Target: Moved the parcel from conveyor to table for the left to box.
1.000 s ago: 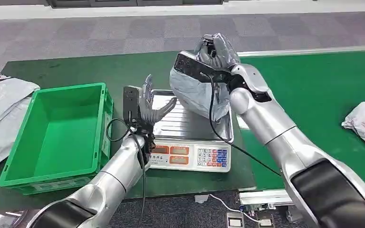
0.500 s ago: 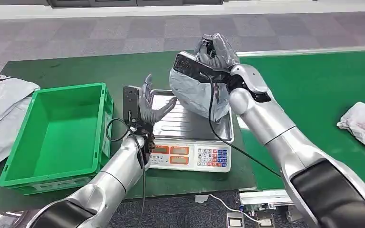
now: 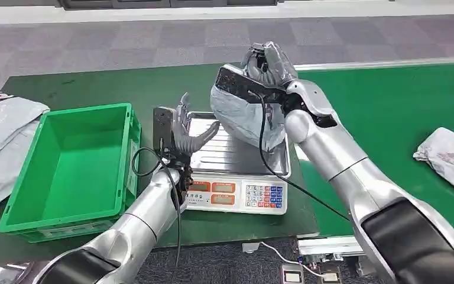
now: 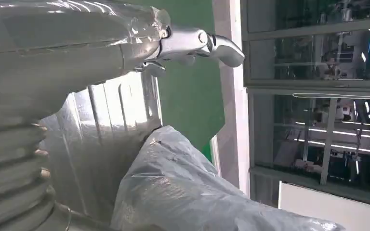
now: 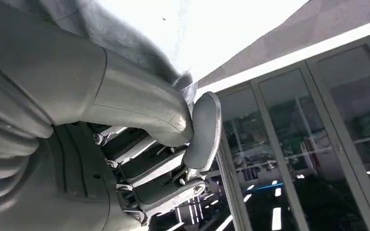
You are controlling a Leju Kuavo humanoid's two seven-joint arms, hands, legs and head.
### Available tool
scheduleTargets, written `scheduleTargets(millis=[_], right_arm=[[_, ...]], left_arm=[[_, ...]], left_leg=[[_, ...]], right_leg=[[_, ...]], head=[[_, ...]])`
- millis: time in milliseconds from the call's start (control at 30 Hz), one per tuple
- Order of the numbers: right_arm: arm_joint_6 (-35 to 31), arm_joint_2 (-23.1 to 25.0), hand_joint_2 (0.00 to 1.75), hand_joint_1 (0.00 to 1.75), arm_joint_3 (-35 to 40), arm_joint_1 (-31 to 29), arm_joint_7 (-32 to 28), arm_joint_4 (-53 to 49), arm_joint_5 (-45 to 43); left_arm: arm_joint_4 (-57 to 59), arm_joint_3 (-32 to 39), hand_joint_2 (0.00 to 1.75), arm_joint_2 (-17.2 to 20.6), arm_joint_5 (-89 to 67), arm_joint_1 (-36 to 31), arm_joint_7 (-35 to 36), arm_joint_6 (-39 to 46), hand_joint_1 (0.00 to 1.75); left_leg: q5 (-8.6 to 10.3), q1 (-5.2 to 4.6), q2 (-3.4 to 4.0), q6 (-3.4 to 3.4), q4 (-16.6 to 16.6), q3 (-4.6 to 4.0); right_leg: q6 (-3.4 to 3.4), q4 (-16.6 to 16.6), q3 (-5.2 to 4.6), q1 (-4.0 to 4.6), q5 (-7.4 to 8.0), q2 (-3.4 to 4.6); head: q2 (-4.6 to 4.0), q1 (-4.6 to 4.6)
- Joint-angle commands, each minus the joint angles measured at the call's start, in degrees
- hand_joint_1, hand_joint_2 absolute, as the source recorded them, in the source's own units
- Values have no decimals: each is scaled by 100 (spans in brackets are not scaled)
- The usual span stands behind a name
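A grey plastic parcel (image 3: 240,116) stands on end on the steel pan of the scale (image 3: 224,155), held at its top by my right hand (image 3: 268,66). The right wrist view shows that hand (image 5: 139,144) wrapped over the parcel's shiny film (image 5: 139,29). My left hand (image 3: 188,131) is open, fingers spread and pointing up, at the pan's left edge just left of the parcel. In the left wrist view the parcel (image 4: 183,192) lies on the pan beyond my left hand's thumb (image 4: 192,43). An empty green box (image 3: 71,168) sits left of the scale.
A second grey parcel (image 3: 449,158) lies on the green conveyor belt (image 3: 390,112) at the right. More grey mail bags (image 3: 0,142) are stacked at the far left. The scale's display and keypad (image 3: 236,195) face me near the table's front edge.
The parcel on the conveyor at the right has drifted left. Both arms and the held parcel have stayed where they were.
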Motion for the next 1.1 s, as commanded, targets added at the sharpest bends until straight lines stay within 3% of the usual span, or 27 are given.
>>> scheduleTargets(millis=[33, 533, 567, 600, 633, 667, 700, 767, 900, 1100], right_arm=[[32, 36, 175, 175, 308, -235, 1, 291, -18], [32, 36, 175, 175, 308, -235, 1, 291, -18], [119, 387, 175, 0, -412, 485, -369, -429, -738], [116, -37, 175, 0, -1509, 1850, -592, -1475, -2098], [59, -309, 175, 0, -1566, 2566, -814, -1969, -2061], [27, -375, 175, 0, -1581, 2746, -918, -2050, -2052], [22, -383, 175, 0, -1587, 2771, -932, -2062, -2052], [36, -330, 175, 0, -1604, 2669, -890, -2077, -2054], [105, -265, 175, 0, -1594, 2500, -796, -2023, -2025], [105, -265, 175, 0, -1594, 2500, -796, -2023, -2025]], left_arm=[[278, -245, 175, 142, 26, -219, 33, 0, 0], [278, -245, 175, 142, 26, -219, 33, 0, 0], [176, -578, 175, 257, -169, -254, -331, -535, 175], [179, -607, 175, 341, -125, -347, -319, -670, 175], [136, -601, 175, 393, -75, -397, -252, -725, 175], [117, -606, 175, 408, -63, -406, -225, -737, 175], [114, -606, 175, 410, -61, -407, -220, -740, 175], [115, -610, 175, 401, -57, -395, -211, -739, 175], [119, -619, 175, 391, -56, -376, -212, -726, 175], [119, -619, 175, 391, -56, -376, -212, -726, 175]], left_leg=[[-5, 4, 7, -2, -3, 12], [-5, 3, 7, -2, -4, 12], [-6, 5, 9, -3, -8, 20], [-5, 3, 7, -2, -3, 12], [-2, 13, -3, -4, -14, 22], [-2, 15, -7, -5, -25, 35], [10, 33, -54, -6, -64, 72], [-1, 31, -59, -2, -28, 54], [-11, 22, -34, 1, 3, 10], [-9, 19, -19, -1, -3, 16]], right_leg=[[-4, -6, 11, 4, -1, 7], [-4, -5, 11, 3, -2, 6], [-5, -11, 19, 5, -2, 8], [-4, -5, 10, 4, -2, 7], [-5, -22, 29, 13, 0, -4], [-7, -34, 43, 16, 0, -8], [-8, -87, 102, 34, 2, -54], [-6, -51, 82, 32, -16, -58], [-3, -20, 33, 23, -12, -38], [-5, -22, 28, 19, -9, -21]], head=[[0, 0], [0, 0], [0, 0], [0, 0], [0, 0], [0, 0], [0, 0], [0, 7], [0, 4], [0, 4]])
